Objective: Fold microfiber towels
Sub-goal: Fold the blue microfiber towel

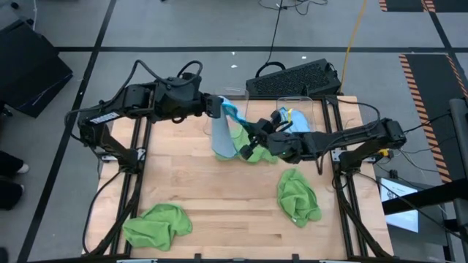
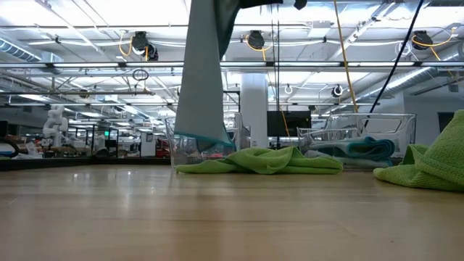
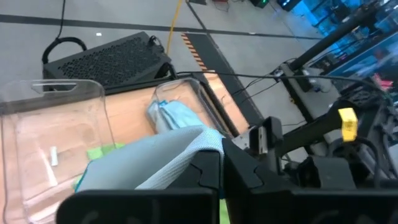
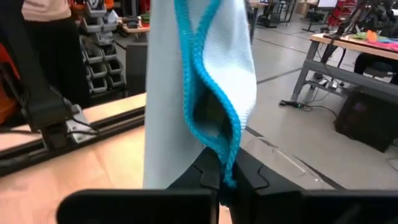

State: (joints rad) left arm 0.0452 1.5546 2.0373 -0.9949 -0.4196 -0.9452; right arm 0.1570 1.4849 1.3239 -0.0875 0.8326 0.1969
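Observation:
A light blue microfiber towel (image 1: 223, 139) hangs over the middle of the table, and its lower edge (image 2: 199, 136) is clear of the wood. My left gripper (image 1: 221, 108) is shut on its top. My right gripper (image 1: 245, 139) is shut on its darker blue hem, lower down on the right side. Three lime green towels lie bunched on the table: one under the hanging towel (image 1: 248, 150), one at the near left (image 1: 157, 225), one at the near right (image 1: 298, 196). My left gripper pinches the blue towel's top part (image 3: 198, 148) between its two fingers, coming from the table's left and slanting down. The towel hangs below the fingers, lifted clear of the table. My right gripper pinches the towel's stitched blue hem (image 4: 229, 163) between its two fingers, coming about level from the table's right. The cloth rises slack from the fingers toward the other gripper.
Two clear plastic bins (image 1: 281, 98) stand at the table's far edge; the right one holds more blue cloth (image 1: 292, 120). A black keyboard-like box (image 1: 296, 77) lies on the floor beyond. Bare wood lies between the two near green towels (image 1: 227, 212).

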